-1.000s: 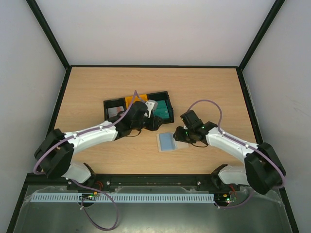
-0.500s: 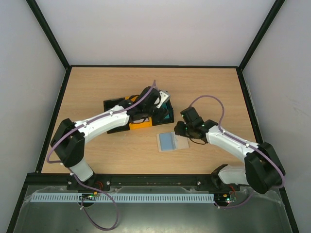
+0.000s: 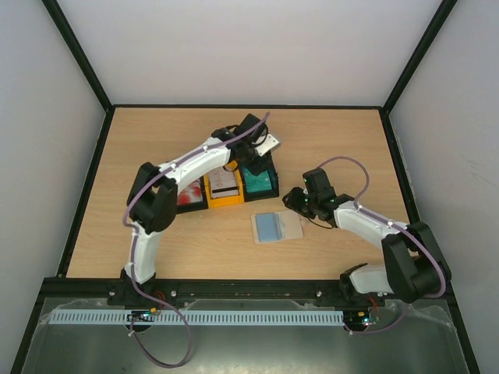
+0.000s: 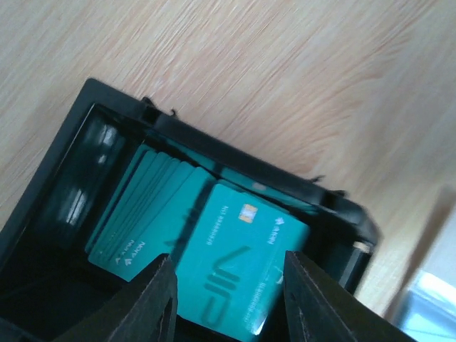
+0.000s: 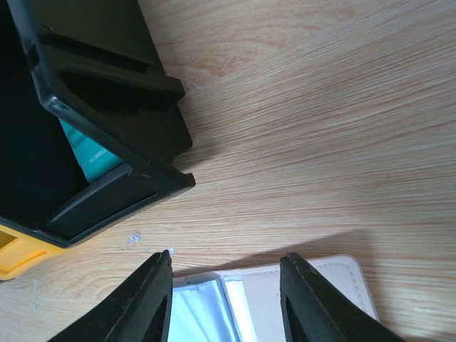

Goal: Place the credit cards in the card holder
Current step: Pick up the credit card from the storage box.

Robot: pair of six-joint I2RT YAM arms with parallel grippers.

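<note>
1. Card holder [image 3: 277, 227] lies nearest the arm bases, open and flat on the tabletop [image 3: 156, 148]. Its long axis runs left-right, with the light blue half to the left and the beige half to the right.
2. Right gripper [image 5: 228, 255] sits just past the holder's far right edge, pointing down at bare wood. Its fingers [image 5: 158, 299] are part open with nothing between them. Contact with the holder cannot be told.
3. Behind that is a row of three joined trays [image 3: 224, 202], each with its long axis running near-far.
   - The left black tray holds a red-blotched card [image 3: 187, 195].
   - The yellow middle tray holds a white-grey striped card [image 3: 224, 183].
   - The right black tray holds the teal cards [image 4: 235, 249].
4. The teal cards are fanned and overlapping, lying flat. The top one is face up, chip showing, and skewed in its compartment.
5. Left gripper [image 4: 228, 260] is farthest back, hanging over the teal compartment. Its fingers are part open on either side of the top card's near end and grip nothing.
</note>
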